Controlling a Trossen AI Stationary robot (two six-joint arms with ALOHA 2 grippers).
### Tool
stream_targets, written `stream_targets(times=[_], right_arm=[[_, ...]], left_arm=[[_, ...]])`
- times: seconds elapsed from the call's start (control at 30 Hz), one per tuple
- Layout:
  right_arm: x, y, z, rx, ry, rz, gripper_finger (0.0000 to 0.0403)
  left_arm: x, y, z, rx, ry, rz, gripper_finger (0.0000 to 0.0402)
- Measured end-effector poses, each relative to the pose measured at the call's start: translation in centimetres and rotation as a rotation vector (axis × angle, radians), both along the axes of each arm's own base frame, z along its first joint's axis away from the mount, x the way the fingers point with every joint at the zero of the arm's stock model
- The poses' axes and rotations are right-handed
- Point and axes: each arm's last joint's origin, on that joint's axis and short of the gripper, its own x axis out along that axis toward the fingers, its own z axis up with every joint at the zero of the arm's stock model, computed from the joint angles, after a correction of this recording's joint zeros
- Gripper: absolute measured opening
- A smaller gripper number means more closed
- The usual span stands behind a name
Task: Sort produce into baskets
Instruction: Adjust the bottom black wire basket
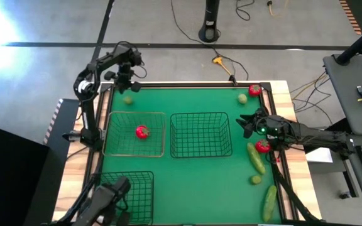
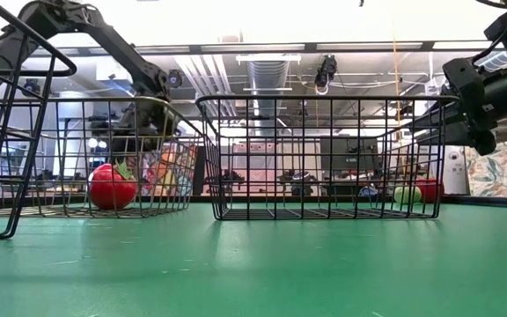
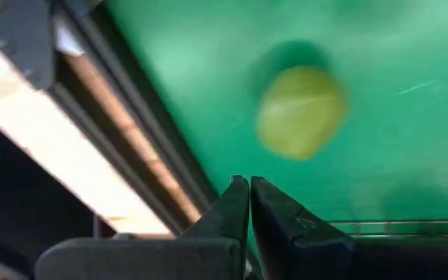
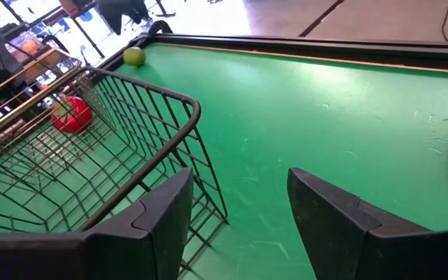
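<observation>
Sorting had barely begun, judged by how things lay: only one red tomato (image 1: 142,132) sat in the pale-wire basket (image 1: 135,134) at nine o'clock of the green mat (image 1: 200,182), while the dark middle basket (image 1: 200,134) and the third basket (image 1: 132,193) at seven o'clock held nothing that could be seen. All other produce was loose. A yellow-green fruit (image 1: 128,99) lay at eleven o'clock, directly under the left gripper (image 1: 131,86), whose jaws were pressed together and empty. The right gripper (image 1: 247,124) hovered at three o'clock just beside the middle basket's wall with its jaws partly open, also carrying nothing. Close by it lay a second tomato (image 1: 263,146) and a cucumber (image 1: 256,158); further toward five o'clock were a small round green fruit (image 1: 256,179) and another cucumber (image 1: 269,202). At one o'clock a third tomato (image 1: 254,90) and a yellow-green fruit (image 1: 242,98) sat near the mat's corner frame. So seven pieces remained to be placed. Obstacles looked minor: the eleven o'clock fruit lay near the raised table edge, which could crowd the fingers, and the middle basket's wall stood very close to the right gripper. Cables (image 1: 222,61) trailed on the floor beyond the table.
</observation>
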Motion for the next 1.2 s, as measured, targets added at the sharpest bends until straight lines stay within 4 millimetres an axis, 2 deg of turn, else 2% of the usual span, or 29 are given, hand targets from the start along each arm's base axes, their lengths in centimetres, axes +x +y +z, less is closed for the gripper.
stream_targets(times=[0.1,0.23,0.63,0.77,0.9,1.2], right_arm=[[0.0,0.0,0.0,0.000,0.000,0.000,0.0203],[0.0,0.0,0.0,0.006,-0.003,-0.001,0.0203],[-0.1,0.1,-0.4,0.033,0.028,-0.002,0.0203],[-0.1,0.1,-0.4,0.052,0.027,0.024,0.0203],[-0.1,0.2,-0.4,0.058,0.027,0.037,0.0203],[-0.1,0.2,-0.4,0.061,0.028,0.047,0.0203]], left_arm=[[-0.1,-0.2,-0.2,0.001,0.015,0.022,0.0007],[0.1,-0.1,-0.2,0.023,0.009,0.031,0.0035],[1.1,-0.9,0.0,-0.020,-0.046,0.069,0.0191],[1.5,-1.3,-0.3,-0.065,-0.110,0.095,0.0230],[1.6,-1.4,-0.9,-0.074,-0.138,0.103,0.0246],[1.7,-1.0,-1.5,-0.063,-0.215,0.148,0.0249]])
